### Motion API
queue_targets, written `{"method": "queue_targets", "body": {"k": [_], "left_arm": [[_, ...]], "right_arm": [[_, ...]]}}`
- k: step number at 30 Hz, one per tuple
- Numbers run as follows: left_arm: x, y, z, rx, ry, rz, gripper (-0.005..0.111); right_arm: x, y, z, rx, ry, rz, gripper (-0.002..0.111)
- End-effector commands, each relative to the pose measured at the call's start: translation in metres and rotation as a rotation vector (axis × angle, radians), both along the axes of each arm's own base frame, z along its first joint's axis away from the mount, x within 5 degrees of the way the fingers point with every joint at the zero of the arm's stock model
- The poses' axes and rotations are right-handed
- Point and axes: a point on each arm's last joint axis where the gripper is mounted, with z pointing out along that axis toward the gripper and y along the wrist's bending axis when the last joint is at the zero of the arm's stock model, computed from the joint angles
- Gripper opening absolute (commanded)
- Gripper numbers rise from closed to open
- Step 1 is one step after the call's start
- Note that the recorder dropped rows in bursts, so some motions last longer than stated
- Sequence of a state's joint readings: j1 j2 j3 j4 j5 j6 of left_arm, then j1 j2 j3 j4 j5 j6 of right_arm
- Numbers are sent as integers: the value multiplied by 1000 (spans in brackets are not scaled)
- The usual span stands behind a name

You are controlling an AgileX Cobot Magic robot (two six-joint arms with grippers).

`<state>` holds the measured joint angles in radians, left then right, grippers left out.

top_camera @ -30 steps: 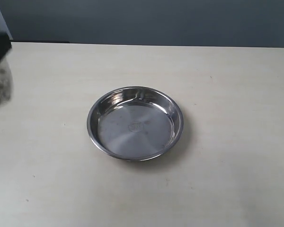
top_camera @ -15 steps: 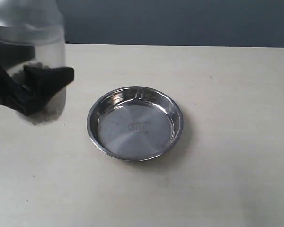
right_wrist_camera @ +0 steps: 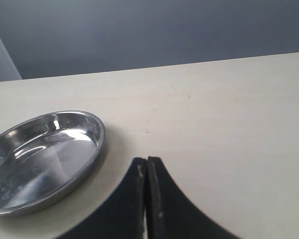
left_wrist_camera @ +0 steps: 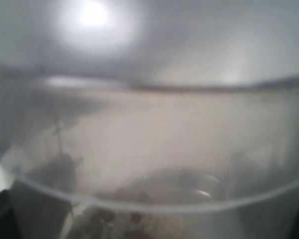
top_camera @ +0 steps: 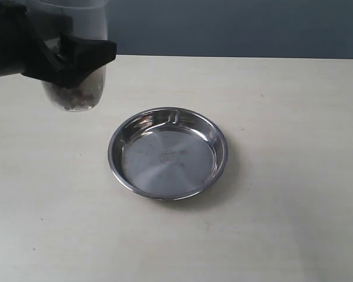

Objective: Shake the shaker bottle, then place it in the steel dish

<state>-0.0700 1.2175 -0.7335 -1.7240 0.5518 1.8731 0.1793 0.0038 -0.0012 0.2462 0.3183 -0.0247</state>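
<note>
**One shaker bottle (top_camera: 75, 94) gripped on the left, apart from the steel dish (top_camera: 113, 154)**

Nearest in the exterior view lies a bare stretch of pale counter (top_camera: 270, 235). Beyond it, at about the middle, the steel dish sits flat, its raised rim shiny and a small stamped mark (top_camera: 169, 157) at its centre. Farther up and to the left, the shaker bottle is upright in the left fingers (top_camera: 82, 54). These black fingers are clamped across its frosted body, one of them crossing the front. Beige-brown grains (top_camera: 76, 101) are heaped at the bottle's lower end, and its top is cut off by the frame, so the cap does not show. The bottle appears lifted off the counter and touches no part of the dish. A dark blue-grey wall (top_camera: 235, 26) closes the scene behind.

The left wrist view is filled by the bottle (left_wrist_camera: 149, 149), blurred and very close, with grains (left_wrist_camera: 124, 221) gathered at its base.

In the right wrist view the right fingers (right_wrist_camera: 159, 204) come first. They are pressed together with only a thin seam between them and hold nothing. Past them and off to one side is the dish (right_wrist_camera: 92, 142) on the counter (right_wrist_camera: 229, 109), apart from the fingers, and then the wall (right_wrist_camera: 139, 35).
</note>
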Motion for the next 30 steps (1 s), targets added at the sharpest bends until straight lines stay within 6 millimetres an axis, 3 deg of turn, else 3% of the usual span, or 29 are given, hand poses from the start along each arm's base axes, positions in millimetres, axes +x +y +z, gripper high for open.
{"method": "queue_targets", "body": {"k": [1,22,30], "left_arm": [[14,-5,-18,-46,85,-31,0],[38,-14,-52,-76,202,-117,0],[42,-20,-52,-39,129,-219,0]], "right_arm": [[0,0,1,0,-12,-1,-1],[0,0,1,0,-12,-1,-1],[0,0,1,0,-12,-1,-1]]}}
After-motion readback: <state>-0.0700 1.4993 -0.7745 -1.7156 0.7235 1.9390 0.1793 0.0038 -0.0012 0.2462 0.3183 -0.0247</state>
